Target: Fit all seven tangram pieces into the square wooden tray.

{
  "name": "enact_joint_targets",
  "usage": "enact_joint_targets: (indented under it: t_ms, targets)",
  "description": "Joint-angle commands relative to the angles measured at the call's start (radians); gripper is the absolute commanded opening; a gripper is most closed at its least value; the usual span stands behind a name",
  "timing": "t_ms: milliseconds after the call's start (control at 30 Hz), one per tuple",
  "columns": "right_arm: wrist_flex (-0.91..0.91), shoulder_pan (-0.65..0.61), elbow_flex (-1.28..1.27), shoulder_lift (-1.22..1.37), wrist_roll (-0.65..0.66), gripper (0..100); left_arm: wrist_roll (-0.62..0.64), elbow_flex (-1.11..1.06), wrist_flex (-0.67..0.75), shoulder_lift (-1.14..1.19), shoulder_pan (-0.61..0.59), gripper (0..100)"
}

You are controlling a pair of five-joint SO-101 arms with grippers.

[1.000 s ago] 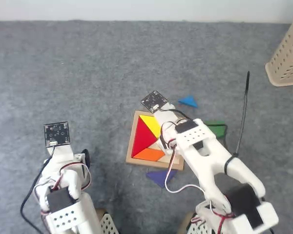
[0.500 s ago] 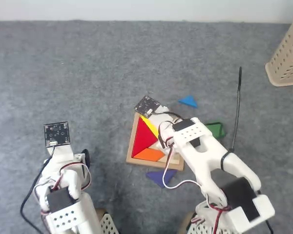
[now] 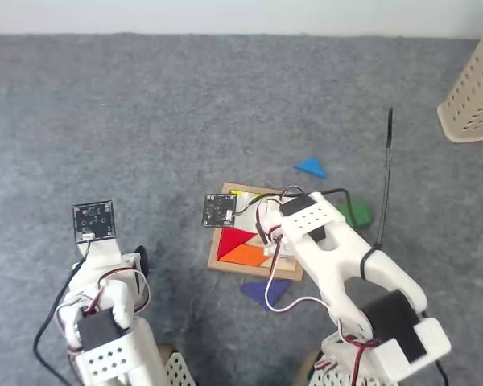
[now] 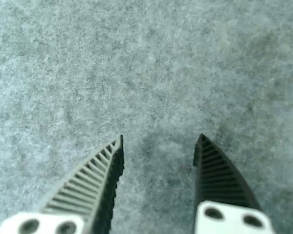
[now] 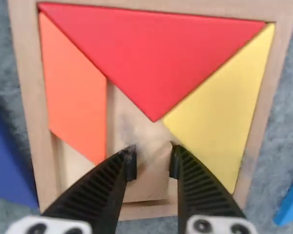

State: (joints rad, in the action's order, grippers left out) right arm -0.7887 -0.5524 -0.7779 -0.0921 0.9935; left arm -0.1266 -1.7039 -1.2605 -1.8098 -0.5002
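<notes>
The grey carpet (image 3: 145,121) carries everything. The right arm (image 3: 338,257) leans in over the tray (image 5: 20,97), which lies in the middle of the carpet just ahead of that arm. The left arm (image 3: 105,314) sits well off to the side. The left claw (image 4: 158,141) is spread wide over bare carpet with nothing in it, parked out of the way, I'd guess, to leave room.

In the tray the red piece (image 5: 151,58), the yellow piece (image 5: 219,126) and the orange piece (image 5: 73,97) lie flat, edge to edge and hard against the rim. That leaves one bare wooden pocket. The right claw (image 5: 151,158) points straight down at it, tips only narrowly apart, with a plain wood-coloured piece between them. It looks lined up on the gap left to fill.

Loose on the carpet are the purple piece (image 3: 264,291) just beside the tray, the green piece (image 3: 358,213) near the arm, and the blue piece (image 3: 310,166) farther out.
</notes>
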Motion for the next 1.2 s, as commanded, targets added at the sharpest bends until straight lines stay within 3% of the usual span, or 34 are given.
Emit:
enact_joint_targets:
  t_ms: [0, 133, 433, 633, 767, 967, 1100, 1167]
  targets:
    - [0.004, -0.004, 0.058, -0.012, -0.094, 3.2, 0.009, 0.019, -0.003, -0.012, 0.000, 23]
    - [-0.002, -0.008, 0.058, -0.073, -0.190, 0.9, 0.009, 0.019, -0.003, -0.012, 0.000, 23]
    - [-0.044, -0.012, 0.052, -0.228, -0.216, 0.7, 0.009, 0.019, -0.003, -0.012, 0.000, 23]
    - [-0.079, 0.005, 0.052, -0.318, -0.486, 0.7, 0.009, 0.019, -0.003, -0.012, 0.000, 23]
    - [-0.140, 0.127, 0.052, -0.377, -0.651, 0.6, 0.009, 0.019, -0.003, -0.012, 0.000, 23]
    - [-0.108, 0.496, 0.055, -0.424, -0.730, 0.6, 0.009, 0.019, -0.003, -0.012, 0.000, 23]
    - [-0.091, 0.558, 0.058, -0.380, -0.707, 2.7, 0.009, 0.019, -0.003, -0.012, 0.000, 23]
    - [-0.093, 0.556, 0.058, -0.351, -0.706, 10.6, 0.009, 0.019, -0.003, -0.012, 0.000, 23]
